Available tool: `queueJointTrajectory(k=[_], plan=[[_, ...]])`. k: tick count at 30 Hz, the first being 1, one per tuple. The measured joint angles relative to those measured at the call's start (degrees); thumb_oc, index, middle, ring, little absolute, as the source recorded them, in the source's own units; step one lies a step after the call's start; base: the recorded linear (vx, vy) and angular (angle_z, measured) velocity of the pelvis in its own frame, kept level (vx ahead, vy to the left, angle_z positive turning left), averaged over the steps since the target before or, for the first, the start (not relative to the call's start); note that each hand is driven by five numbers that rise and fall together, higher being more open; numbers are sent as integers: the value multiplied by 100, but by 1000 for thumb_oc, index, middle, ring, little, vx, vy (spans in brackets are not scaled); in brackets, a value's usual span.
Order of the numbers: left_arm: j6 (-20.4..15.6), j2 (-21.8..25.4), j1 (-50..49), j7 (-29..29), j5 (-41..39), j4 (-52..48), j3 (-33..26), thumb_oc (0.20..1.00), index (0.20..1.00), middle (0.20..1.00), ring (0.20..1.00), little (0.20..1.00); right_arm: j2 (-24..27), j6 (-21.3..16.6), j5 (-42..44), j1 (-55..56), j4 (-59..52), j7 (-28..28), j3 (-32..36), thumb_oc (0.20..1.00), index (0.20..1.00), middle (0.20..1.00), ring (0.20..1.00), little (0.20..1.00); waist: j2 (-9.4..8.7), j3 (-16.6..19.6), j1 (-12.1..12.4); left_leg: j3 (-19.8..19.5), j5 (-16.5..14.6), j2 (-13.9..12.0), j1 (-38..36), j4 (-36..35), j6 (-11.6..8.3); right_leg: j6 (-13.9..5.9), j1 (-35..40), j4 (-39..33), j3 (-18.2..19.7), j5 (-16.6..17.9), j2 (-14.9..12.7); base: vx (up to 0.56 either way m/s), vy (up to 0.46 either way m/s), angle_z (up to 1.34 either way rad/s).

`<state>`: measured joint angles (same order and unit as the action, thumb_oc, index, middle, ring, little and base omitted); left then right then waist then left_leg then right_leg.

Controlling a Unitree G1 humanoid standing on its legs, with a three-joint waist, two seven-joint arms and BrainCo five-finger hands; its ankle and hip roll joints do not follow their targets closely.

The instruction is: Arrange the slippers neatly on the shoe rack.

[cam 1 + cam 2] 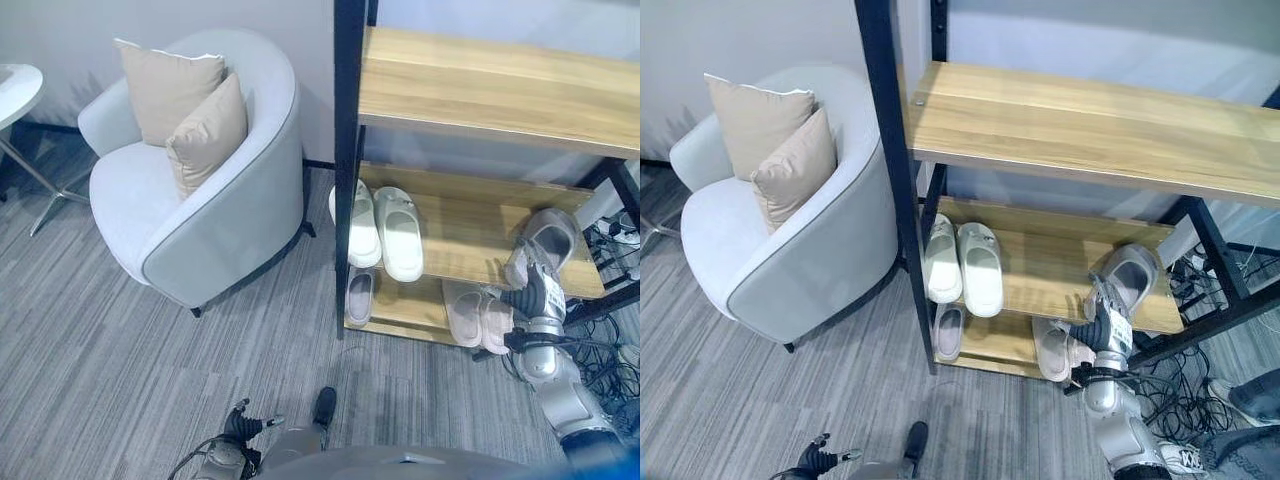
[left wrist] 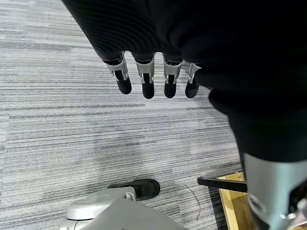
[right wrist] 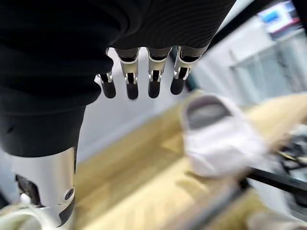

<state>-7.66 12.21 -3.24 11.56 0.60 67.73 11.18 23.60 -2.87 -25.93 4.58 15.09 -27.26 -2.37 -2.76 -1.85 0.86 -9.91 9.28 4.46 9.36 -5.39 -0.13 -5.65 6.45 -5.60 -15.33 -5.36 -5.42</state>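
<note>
Grey slipper [image 1: 1128, 275] sits on the rack's [image 1: 1040, 290] middle shelf, right hand [image 1: 1102, 325] just beside it, fingers relaxed, holding nothing. Left hand [image 2: 153, 79] hangs loose too.

The shoe rack [image 1: 1060, 120] has boards of pale wood with a visible grain and a smooth, low sheen, held in a black matt metal frame. The white slippers [image 1: 385, 230] look like soft moulded foam or rubber, smooth and matt; the grey slipper [image 1: 1127, 277] on the same board has the same dull finish. The armchair [image 1: 215, 215] is covered in pale grey woven cloth with dark piping, and its two cushions [image 1: 190, 115] are beige matt fabric. The floor [image 1: 120, 370] is grey carpet, streaked and rough.
</note>
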Motion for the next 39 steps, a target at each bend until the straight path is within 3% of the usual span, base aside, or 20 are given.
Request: queueJointTrajectory(k=[11, 15, 24, 29, 34, 39], plan=[[2, -154, -58, -20, 0, 10, 7, 1000, 1000, 1000, 1000, 1000, -2, -99, 470, 218, 198, 239, -57, 1000, 1000, 1000, 1000, 1000, 372, -133, -175, 297, 5, -251, -145, 1, -52, 85, 0, -2, 349, 48, 166, -78, -44, -17], [3, -162, -51, -30, 11, 32, 46, 1000, 1000, 1000, 1000, 1000, 40, -149, 508, 328, 236, 372, -107, 1000, 1000, 1000, 1000, 1000, 460, -213, -341, 342, 14, -325, -179, 4, -69, 83, 11, -2, 407, 41, 219, -59, -60, -7], [1, -181, -7, -35, 65, 49, 280, 1000, 1000, 1000, 1000, 1000, 611, -93, 490, 139, 517, 115, 412, 1000, 1000, 1000, 1000, 1000, 612, -318, -443, 302, -12, -362, -214, 2, -140, 157, 56, -2, 392, 22, 273, -3, -53, 1], [2, -199, 48, -43, 79, 107, 518, 1000, 1000, 1000, 1000, 1000, 1087, -55, 564, -898, 1151, -51, 382, 1000, 1000, 1000, 1000, 1000, 744, -381, -451, 319, -3, -359, -131, 3, -124, 223, -42, -1, 406, 61, 263, 5, -6, 0], [3, -184, 139, -40, 75, 167, 595, 1000, 1000, 1000, 1000, 1000, 1116, -42, 952, -1620, 1815, -79, 217, 1000, 1000, 1000, 1000, 1000, 728, -402, -346, 357, -10, -360, -57, 4, -130, 215, -131, 19, 458, 49, 257, 25, 3, -2], [77, -139, 180, -31, 50, 203, 610, 1000, 1000, 1000, 1000, 1000, 1051, -36, 1180, -1560, 1581, -45, 6, 1000, 1000, 1000, 1000, 1000, 619, -461, -333, 371, -26, -345, -30, 2, -135, 219, -158, 18, 467, 53, 242, 53, 35, -2]])
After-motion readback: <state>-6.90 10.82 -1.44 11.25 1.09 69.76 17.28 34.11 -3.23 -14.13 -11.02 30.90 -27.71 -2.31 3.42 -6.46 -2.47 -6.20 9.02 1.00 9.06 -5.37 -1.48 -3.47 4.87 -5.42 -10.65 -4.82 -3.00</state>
